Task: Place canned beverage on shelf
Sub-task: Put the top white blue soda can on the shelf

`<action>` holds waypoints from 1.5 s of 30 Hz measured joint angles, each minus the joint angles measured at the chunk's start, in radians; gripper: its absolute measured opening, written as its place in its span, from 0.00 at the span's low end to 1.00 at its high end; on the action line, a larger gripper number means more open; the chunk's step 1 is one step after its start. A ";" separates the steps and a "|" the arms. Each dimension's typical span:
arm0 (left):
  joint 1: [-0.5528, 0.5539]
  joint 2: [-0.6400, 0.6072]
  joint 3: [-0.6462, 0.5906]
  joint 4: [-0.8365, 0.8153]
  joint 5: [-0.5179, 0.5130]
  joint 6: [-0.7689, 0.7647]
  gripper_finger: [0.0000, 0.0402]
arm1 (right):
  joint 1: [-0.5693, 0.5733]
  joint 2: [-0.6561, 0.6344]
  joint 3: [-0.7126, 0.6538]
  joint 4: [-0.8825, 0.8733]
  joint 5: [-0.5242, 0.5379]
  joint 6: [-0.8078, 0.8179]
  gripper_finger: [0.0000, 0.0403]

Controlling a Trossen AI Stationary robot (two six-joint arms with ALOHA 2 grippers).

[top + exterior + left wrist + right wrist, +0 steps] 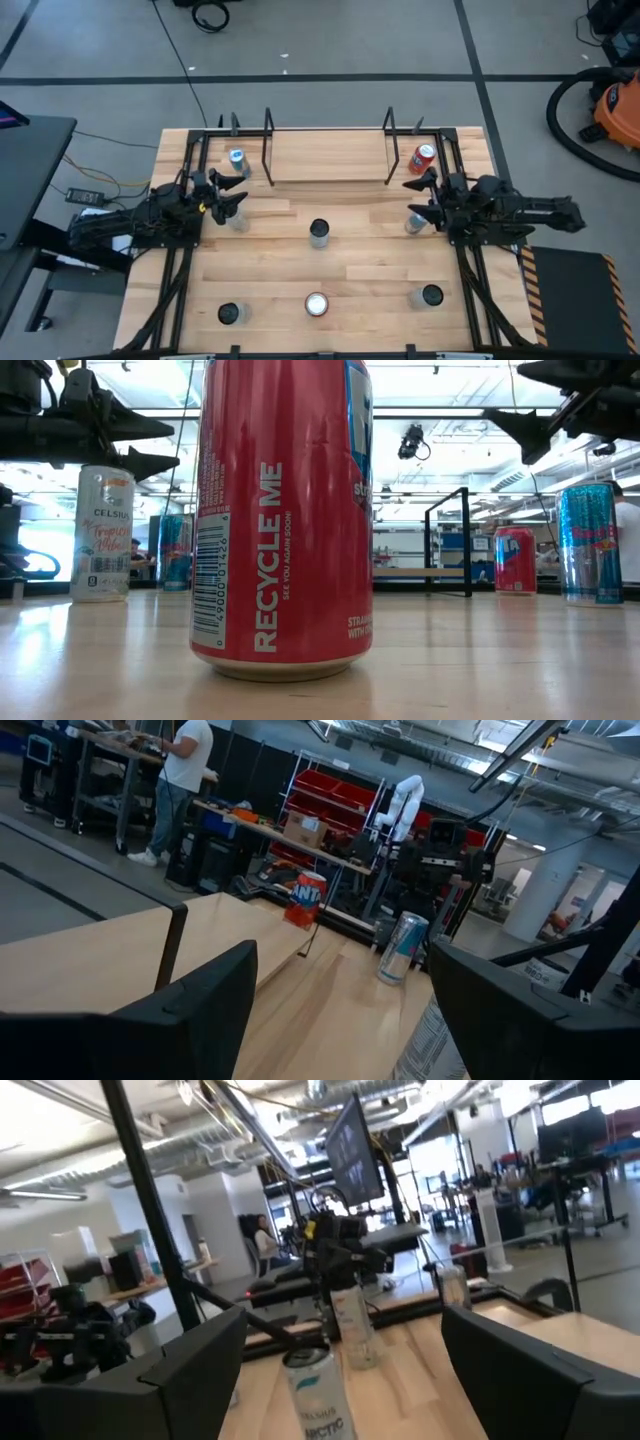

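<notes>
While both tools [232, 196] [420, 199] hover with fingers apart, each above a can [237, 218], the shelf [328, 155] lies between them

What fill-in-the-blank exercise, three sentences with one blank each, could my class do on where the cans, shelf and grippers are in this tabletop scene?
1. The red can stands just outside the shelf's ____ end, seen from above.
2. Both the left gripper and the right gripper have their fingers ____, holding nothing.
3. The number of cans standing on the shelf board is ____.

Missing words: right; open; zero
</notes>
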 joint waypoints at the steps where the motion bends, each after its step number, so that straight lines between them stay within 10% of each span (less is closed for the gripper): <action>1: 0.000 0.000 0.000 0.000 0.000 0.001 0.74 | 0.000 0.016 0.000 0.011 0.009 -0.002 0.86; 23: 0.000 0.000 0.000 -0.022 0.000 0.026 0.74 | 0.000 0.302 0.020 0.280 0.003 -0.097 0.86; 45: 0.000 0.000 0.001 0.046 0.001 0.026 0.74 | -0.119 0.992 0.652 0.005 -0.423 -0.405 0.86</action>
